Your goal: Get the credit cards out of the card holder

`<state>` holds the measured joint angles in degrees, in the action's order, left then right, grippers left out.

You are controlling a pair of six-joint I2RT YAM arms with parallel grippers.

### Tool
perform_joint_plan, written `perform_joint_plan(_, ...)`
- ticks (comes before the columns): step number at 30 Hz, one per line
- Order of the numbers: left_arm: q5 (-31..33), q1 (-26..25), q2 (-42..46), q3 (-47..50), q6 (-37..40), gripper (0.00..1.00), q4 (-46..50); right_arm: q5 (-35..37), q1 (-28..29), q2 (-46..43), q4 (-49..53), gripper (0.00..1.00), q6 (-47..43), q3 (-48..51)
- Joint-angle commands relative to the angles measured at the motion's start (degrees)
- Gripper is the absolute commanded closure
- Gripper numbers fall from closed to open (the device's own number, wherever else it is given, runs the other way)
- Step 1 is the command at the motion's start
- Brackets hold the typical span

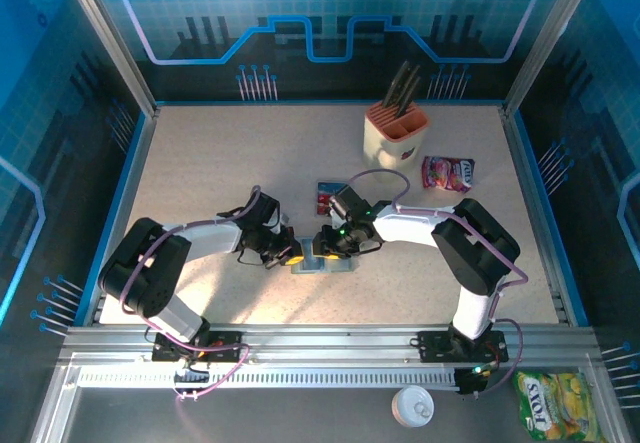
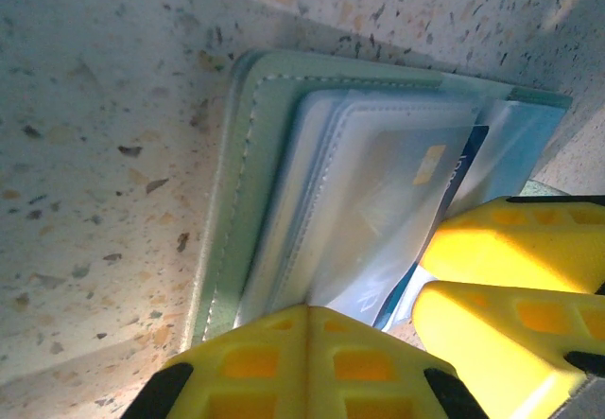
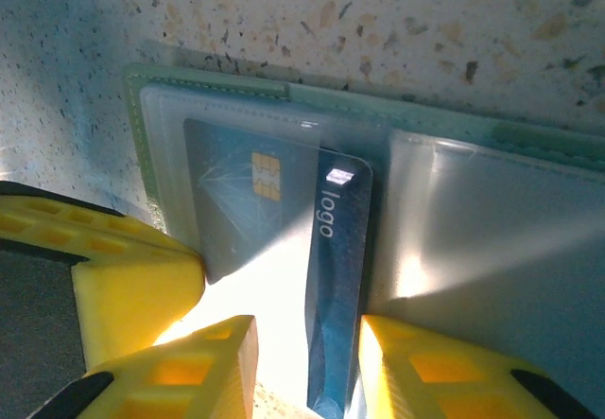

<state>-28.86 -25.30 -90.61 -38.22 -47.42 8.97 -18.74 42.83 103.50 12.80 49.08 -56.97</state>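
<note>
Card holder [image 1: 322,261] lies open on the desk [image 1: 220,163], with the closed left end effector [image 2: 305,348] pressing on its edge. One credit card [image 1: 327,198] is already out, just beyond the holder. The right end effector [image 3: 307,362] narrowly straddles a half-out blue card [image 3: 336,277], and a chip card [image 3: 246,201] is still sleeved, so roughly midway I'd say.

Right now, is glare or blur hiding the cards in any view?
Right wrist view: glare between the right yellow fingers washes out the lower edge of the blue chip card; its chip reads clearly. Left wrist view: the left yellow fingers are sharp, and the grey-green bifold wallet has hazy clear sleeves. Top view: wallet too small to judge.
</note>
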Motion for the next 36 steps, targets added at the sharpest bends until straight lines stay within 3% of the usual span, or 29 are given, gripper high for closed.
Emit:
perform_joint_plan(1,2.45,-0.25,-1.85,0.05,1.36,1.0,5.18,2.13,0.18,0.07,2.69,0.64,0.68,0.66)
perform_joint_plan(9,2.31,-0.21,-2.3,-0.1,1.36,1.0,5.09,0.5,0.1,1.66,2.13,0.64,0.71,0.08)
perform_joint_plan(22,2.31,-0.25,-2.74,-0.38,1.34,1.0,5.27,-4.64,-1.38,-0.88,-8.05,0.66,3.76,4.02)
perform_joint_plan(36,2.02,-0.27,-3.15,-0.2,1.28,1.0,5.01,-8.02,-2.89,-2.87,-17.6,0.77,7.13,9.68)
